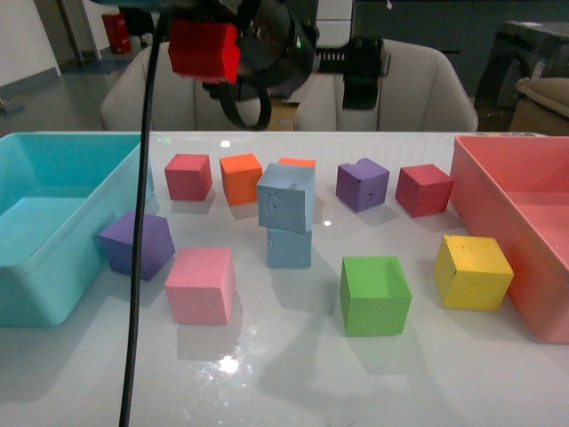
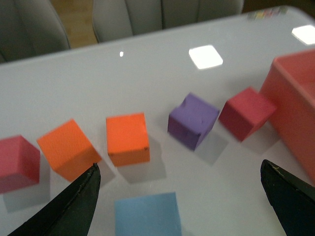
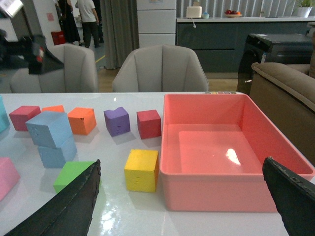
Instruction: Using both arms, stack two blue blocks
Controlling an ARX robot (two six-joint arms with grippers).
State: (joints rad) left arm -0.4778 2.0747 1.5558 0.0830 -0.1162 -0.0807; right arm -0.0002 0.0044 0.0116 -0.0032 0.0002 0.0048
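Left claw (image 2: 179,204): jaws spread wide, nothing between them; it hangs above the table over the top of the blue stack, with the orange, purple and red cubes beyond.
Right claw (image 3: 179,196): jaws wide apart and empty, well above the table edge, facing the pink bin and yellow cube.
Left arm (image 1: 258,44): raised over the table, black with a red part and a black cable hanging down in front.
Table (image 1: 293,374): white, glossy, with grey chairs behind it.
Turquoise bin (image 1: 53,222): at the table's left edge.
Pink bin (image 1: 516,213): at the right edge, open side up.
Blue blocks: one upper block (image 1: 286,197) rests on the lower block (image 1: 290,246), twisted and overhanging a little, near the table's middle; no claw touches them.
Green cube (image 1: 374,294): right of the stack, nearer the camera.
Yellow cube (image 1: 473,271): just beside the pink bin.
Pink cube (image 1: 201,285): left of the stack, toward the front.
Purple cubes: one tilted (image 1: 136,244) by the turquoise bin, one (image 1: 361,184) in the back row.
Red cubes: one (image 1: 188,176) at the back row's left, one (image 1: 423,189) at its right.
Orange cubes: one (image 1: 241,177) behind the stack, another (image 1: 297,164) mostly hidden by it.
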